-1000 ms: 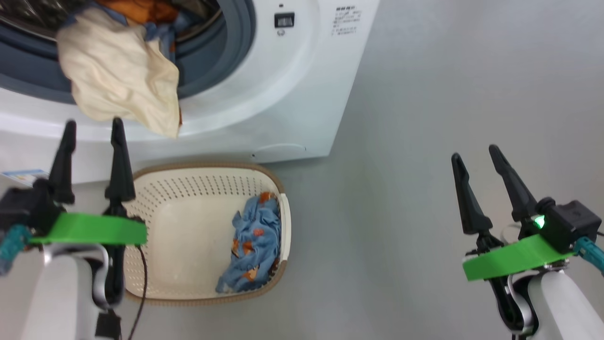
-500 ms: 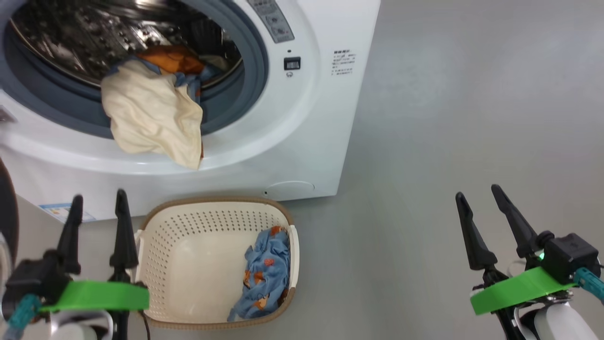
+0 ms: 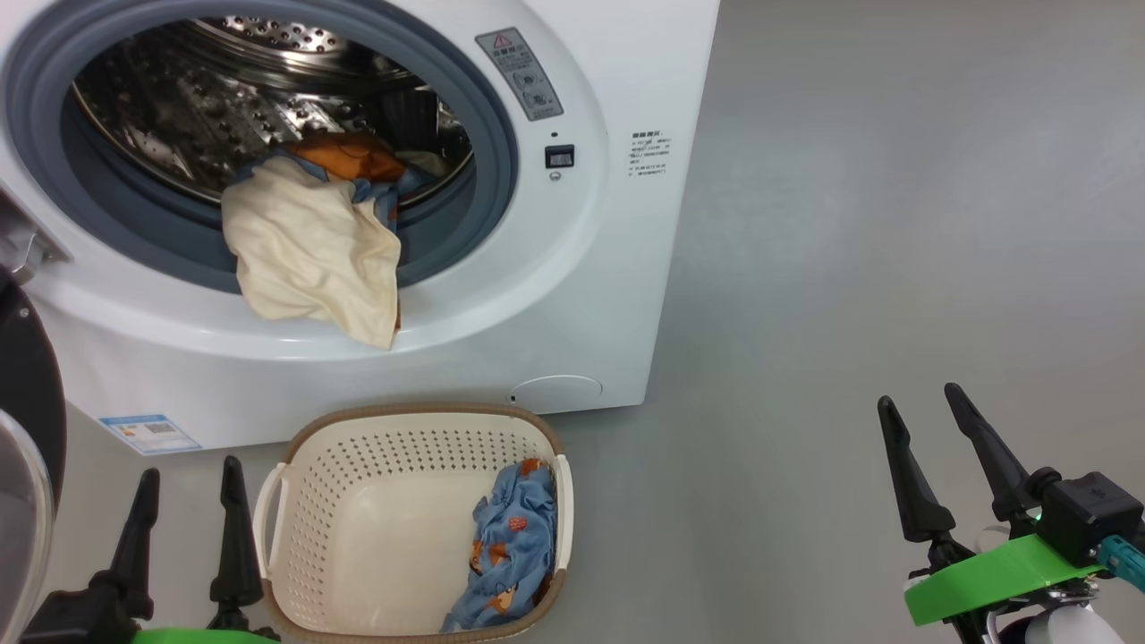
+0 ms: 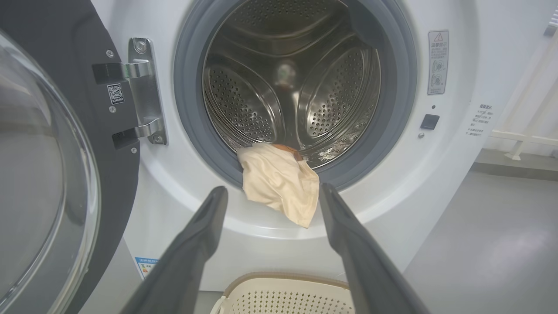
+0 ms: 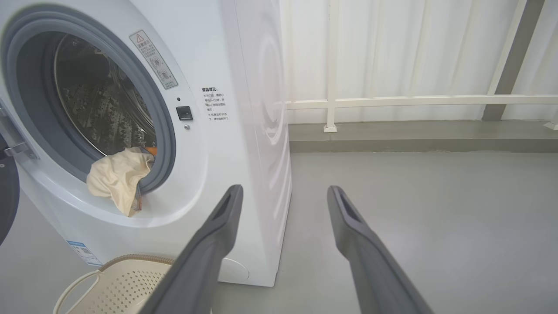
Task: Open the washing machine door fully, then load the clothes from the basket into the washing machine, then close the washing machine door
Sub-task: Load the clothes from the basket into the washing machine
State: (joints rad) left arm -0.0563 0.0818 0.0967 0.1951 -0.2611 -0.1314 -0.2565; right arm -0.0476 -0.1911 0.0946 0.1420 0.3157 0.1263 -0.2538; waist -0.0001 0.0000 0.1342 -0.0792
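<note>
Door (image 4: 52,152) open; cream garment (image 3: 309,255) hangs from drum (image 4: 244,100) (blue garment (image 3: 514,559) in basket (image 3: 420,412)).

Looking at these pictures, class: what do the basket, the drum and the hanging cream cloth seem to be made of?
Basket: matt cream plastic, likely moulded, with even rows of holes. Drum: polished steel, seemingly; shiny, reflective, perforated. Cream cloth: soft fabric, perhaps cotton; it droops in limp folds.

Smooth grey floor (image 3: 850,224), seen from above. 2 items stand directly on it: the white washing machine (image 3: 626,304) at far left, and the cream, brown-rimmed basket (image 3: 420,411), on the near side of the machine and just beside its front panel. Far right, a low grey kerb (image 5: 414,137) carries a white railing post (image 5: 330,65).
</note>
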